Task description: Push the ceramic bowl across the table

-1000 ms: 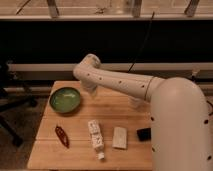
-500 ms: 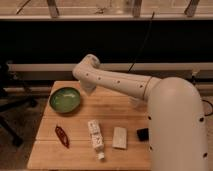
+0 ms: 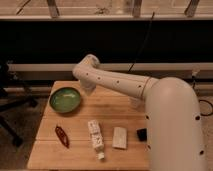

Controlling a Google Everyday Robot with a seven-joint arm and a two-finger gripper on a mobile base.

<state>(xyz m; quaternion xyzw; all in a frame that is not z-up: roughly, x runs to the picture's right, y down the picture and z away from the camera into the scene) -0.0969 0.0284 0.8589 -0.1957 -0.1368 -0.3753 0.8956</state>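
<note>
- Nearest us, the front edge of the light-wood table (image 3: 65,159), its planks running side to side.
- On the front half lies a white tube (image 3: 95,136), cap pointing to the near edge.
- Just right of it sits a flat pale packet (image 3: 120,137), apart from the tube.
- Further right, at the table's edge, there's a small dark object (image 3: 142,134), partly behind the robot's bulky white body (image 3: 177,125).
- Over on the left, a slim reddish-brown item (image 3: 62,136) lies at a slant.
- Farther back on the left, the green ceramic bowl (image 3: 65,99) sits upright near the table's far left corner.
- The white arm (image 3: 120,82) sweeps in from the right, bends above the far edge and drops down.
- The pincer (image 3: 86,89) hangs just beside the bowl's right rim, clear of the bowl; spread or pressed together, I cannot tell.
- Off the table at left is a dark office chair (image 3: 10,102).
- Behind it all, a black cable (image 3: 142,42) runs down the dark wall.
</note>
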